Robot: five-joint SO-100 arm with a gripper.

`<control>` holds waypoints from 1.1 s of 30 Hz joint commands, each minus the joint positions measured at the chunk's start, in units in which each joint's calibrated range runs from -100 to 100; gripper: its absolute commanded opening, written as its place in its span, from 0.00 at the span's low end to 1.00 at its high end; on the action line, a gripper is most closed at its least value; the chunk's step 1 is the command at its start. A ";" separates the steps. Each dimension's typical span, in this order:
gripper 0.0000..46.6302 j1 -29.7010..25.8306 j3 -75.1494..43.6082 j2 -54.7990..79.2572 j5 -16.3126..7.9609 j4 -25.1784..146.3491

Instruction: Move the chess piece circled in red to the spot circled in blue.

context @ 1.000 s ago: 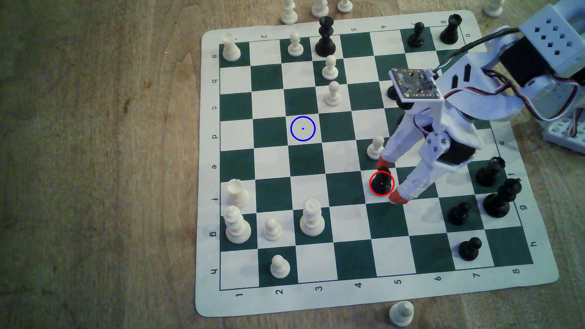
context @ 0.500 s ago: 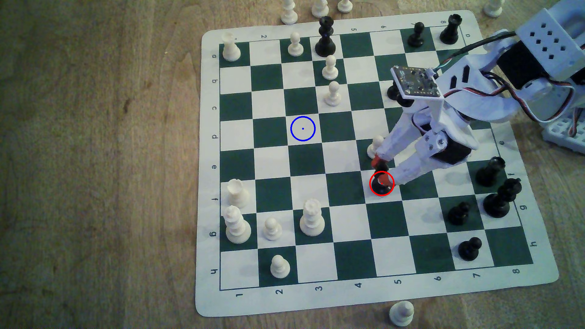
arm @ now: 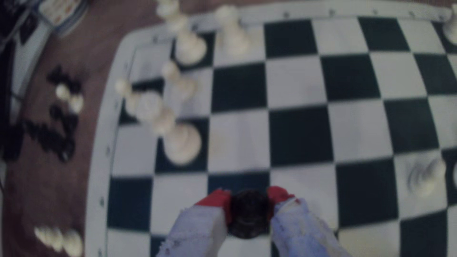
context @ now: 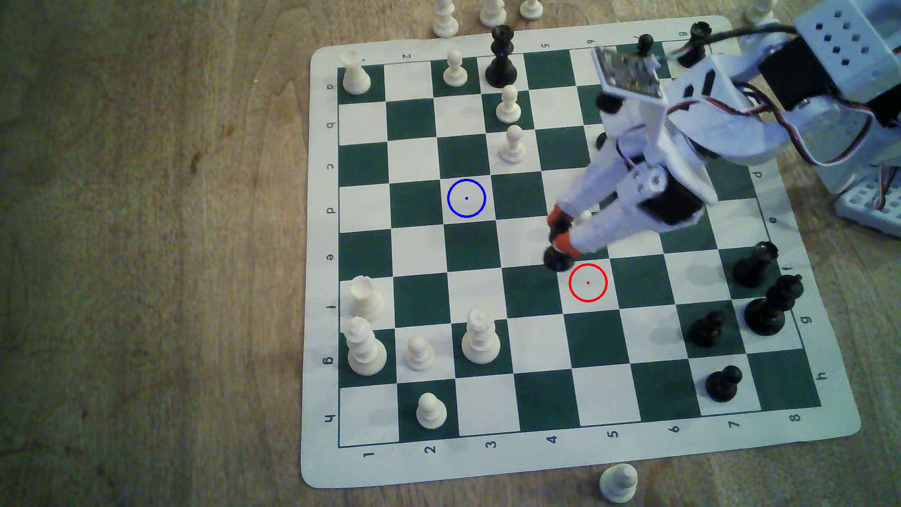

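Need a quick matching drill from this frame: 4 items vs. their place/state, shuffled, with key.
Items
1. black bishop
2. red ring
3. blue ring
4. tool

States
A. on a vacant white square, left of the tool in the exterior view
B. gripped between red-tipped fingers
C. on a bare white square, just below and to the right of the bishop in the exterior view
D. shut on a piece

Pairs: 1-B, 2-C, 3-A, 4-D

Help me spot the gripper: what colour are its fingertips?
Red-orange fingertips, clearest in the exterior view.
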 commanded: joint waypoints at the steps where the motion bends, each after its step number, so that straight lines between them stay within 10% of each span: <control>1: 0.02 4.24 -13.06 0.00 0.34 1.20; 33: 0.01 11.36 -25.30 27.25 7.03 -8.95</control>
